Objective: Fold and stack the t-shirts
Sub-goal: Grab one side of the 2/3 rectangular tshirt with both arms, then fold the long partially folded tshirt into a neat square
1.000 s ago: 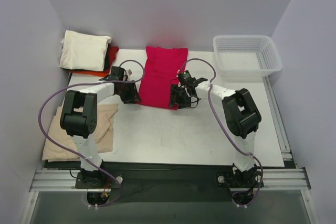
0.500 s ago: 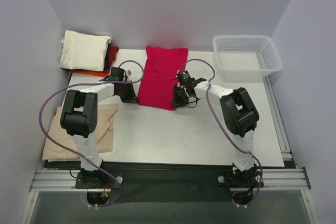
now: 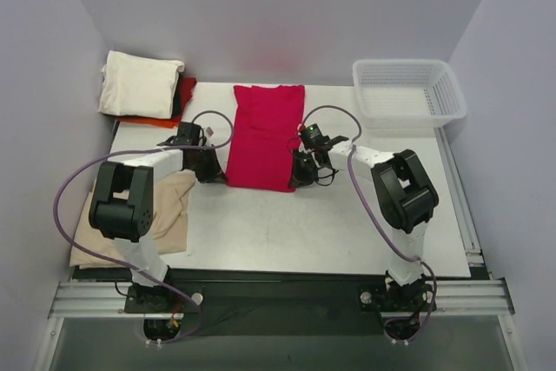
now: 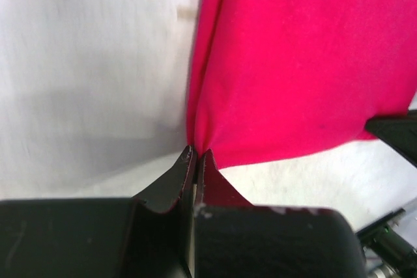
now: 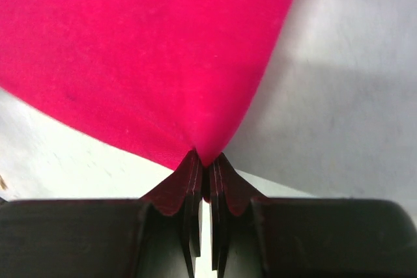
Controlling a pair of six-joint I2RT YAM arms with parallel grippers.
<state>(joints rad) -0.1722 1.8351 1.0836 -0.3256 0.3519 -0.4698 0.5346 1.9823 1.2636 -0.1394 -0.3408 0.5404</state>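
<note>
The crimson t-shirt (image 3: 263,136) is lying mid-tabletop (image 3: 347,223), its long axis running near to far; the left pincer (image 4: 195,156) is gripping the near left hem corner, the right pincer (image 5: 206,161) the near right one (both nipped tight on cloth); the fabric is stretching straight ahead of both, and both are pulling the shirt by this hem toward the near edge

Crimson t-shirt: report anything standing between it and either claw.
Nothing visible does. The left claw is shut on the near-left corner of the crimson t-shirt, the right claw on its near-right corner, with the cloth pinched directly between the fingers.
</note>
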